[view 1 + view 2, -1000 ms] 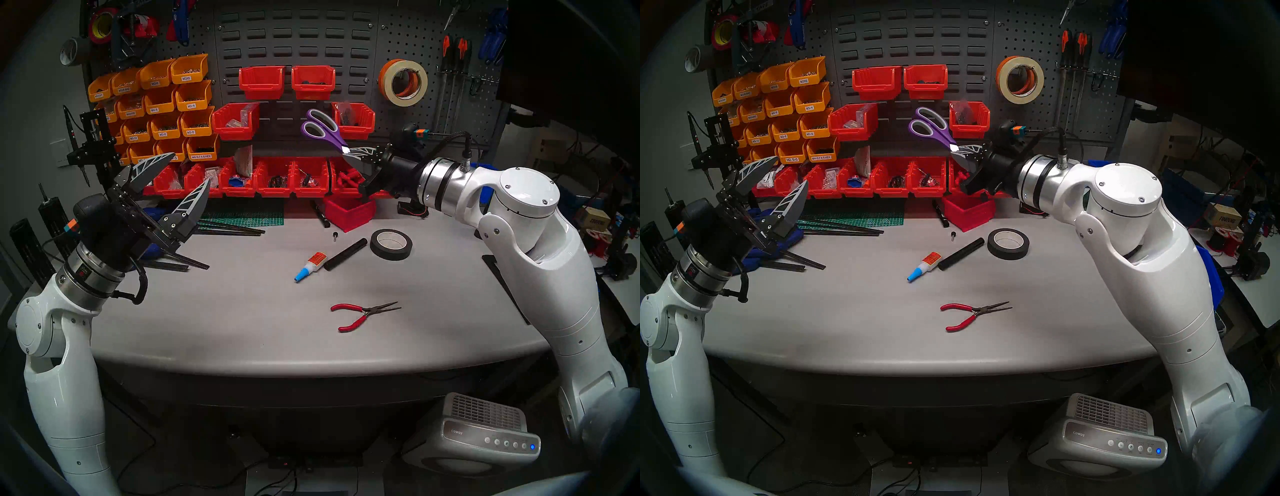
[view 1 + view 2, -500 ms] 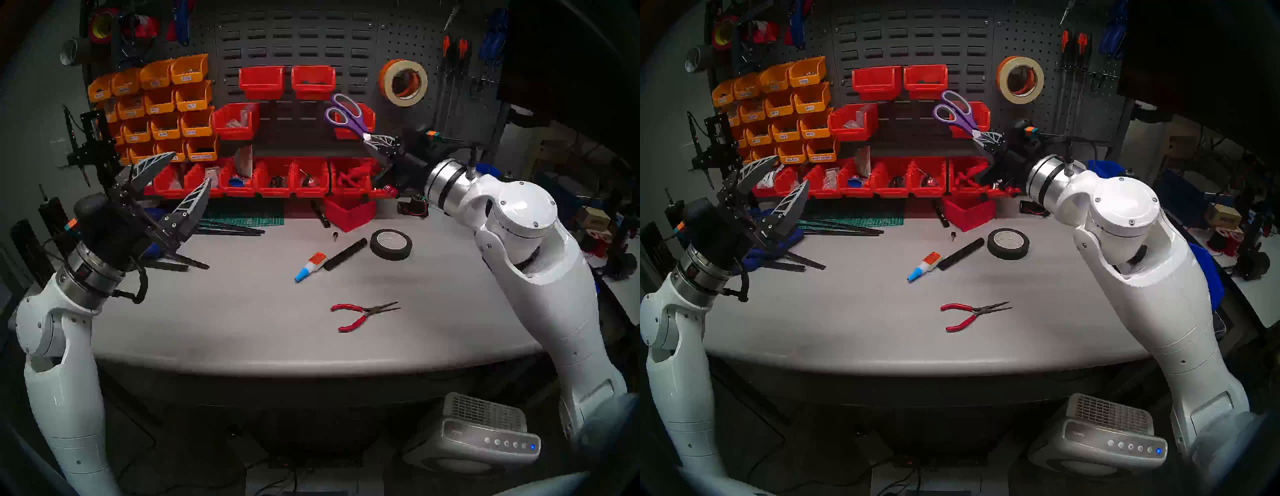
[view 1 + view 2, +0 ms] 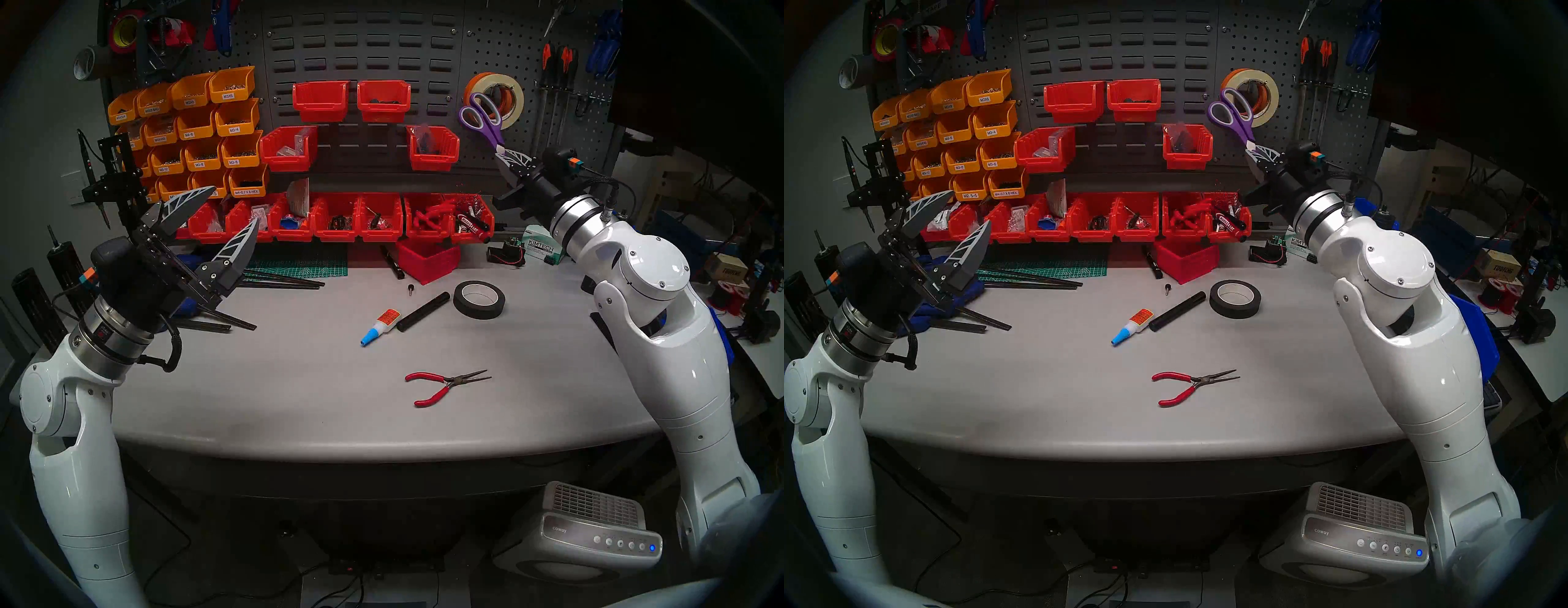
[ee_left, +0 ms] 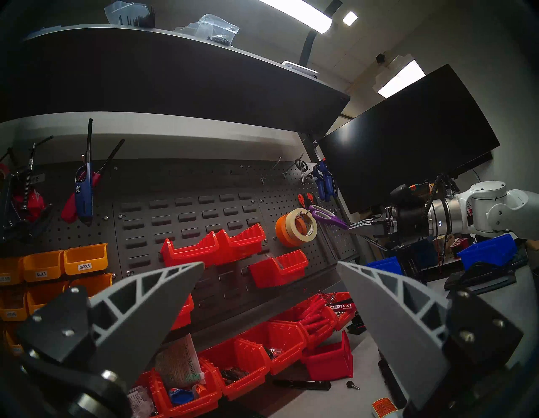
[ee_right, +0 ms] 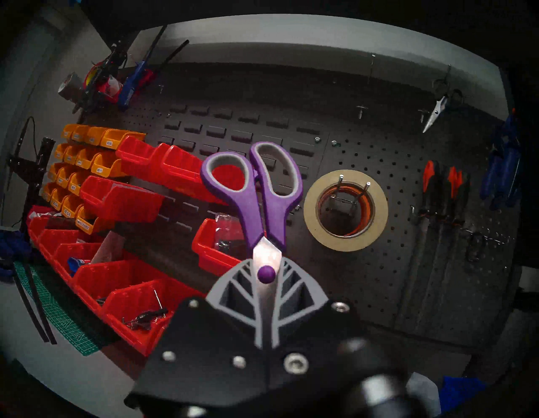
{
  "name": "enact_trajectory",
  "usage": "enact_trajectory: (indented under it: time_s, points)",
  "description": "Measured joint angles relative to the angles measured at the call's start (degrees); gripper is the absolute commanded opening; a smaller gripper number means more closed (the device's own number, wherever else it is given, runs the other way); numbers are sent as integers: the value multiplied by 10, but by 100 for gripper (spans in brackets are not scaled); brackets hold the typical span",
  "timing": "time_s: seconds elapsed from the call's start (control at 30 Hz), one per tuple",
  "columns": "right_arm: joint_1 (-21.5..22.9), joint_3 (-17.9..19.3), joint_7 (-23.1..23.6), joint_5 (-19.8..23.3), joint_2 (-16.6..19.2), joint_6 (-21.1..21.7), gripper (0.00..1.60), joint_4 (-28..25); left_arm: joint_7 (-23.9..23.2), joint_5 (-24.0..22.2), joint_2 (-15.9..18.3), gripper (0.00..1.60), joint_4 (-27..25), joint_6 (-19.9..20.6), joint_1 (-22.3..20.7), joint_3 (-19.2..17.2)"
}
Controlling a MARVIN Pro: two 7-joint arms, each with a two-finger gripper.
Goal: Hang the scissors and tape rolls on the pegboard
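Observation:
My right gripper [image 3: 507, 157] [image 5: 267, 265] is shut on the silver blades of the purple-handled scissors [image 3: 492, 129] [image 5: 253, 210]. It holds them in the air with the handles pointing up and to the left. In the head views the handle loops overlap the tape rolls. In the right wrist view they sit just left of them. The cream tape roll [image 3: 515, 106] [image 5: 320, 230] and the orange tape roll [image 3: 471, 87] behind it hang on a two-prong hook [image 5: 353, 186] of the pegboard [image 3: 500, 55]. My left gripper [image 3: 232, 207] [image 4: 269, 264] stands open and empty over the table's left side.
On the grey table [image 3: 297, 382] lie a black tape roll [image 3: 478, 299], red pliers [image 3: 445, 386], a glue bottle [image 3: 379, 327] and a black cylinder [image 3: 422, 312]. Red bins [image 3: 339, 220] and orange bins [image 3: 203, 127] line the louvre panel. Screwdrivers [image 3: 555, 63] hang right of the rolls.
My right arm has carried the scissors up and to the right, from in front of the red bins to in front of the hanging tape rolls. The left arm has stayed still.

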Motion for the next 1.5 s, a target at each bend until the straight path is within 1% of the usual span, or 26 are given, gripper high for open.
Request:
enact_trajectory:
  time_s: [0.17, 0.37, 0.7, 0.9, 1.17, 1.5]
  points:
    - [8, 5, 8, 16, -9, -14, 0, 21, 0, 0, 0, 160, 0, -2, 0, -1]
    - [28, 3, 14, 18, -19, -23, 0, 41, 1, 0, -3, 160, -1, -4, 2, -4]
    - [68, -11, 12, -10, -29, -29, 0, 88, 2, 0, -10, 160, -1, -7, 4, -15]
    - [89, -13, 13, -21, -37, -29, 0, 105, 2, 0, -12, 160, -1, -7, 5, -17]
    - [121, -16, 27, -35, -50, -28, 0, 127, 2, 0, -13, 160, -1, -7, 5, -18]
    - [157, -28, 45, -54, -67, -24, 0, 184, 2, 0, -10, 160, 4, -7, 3, -20]
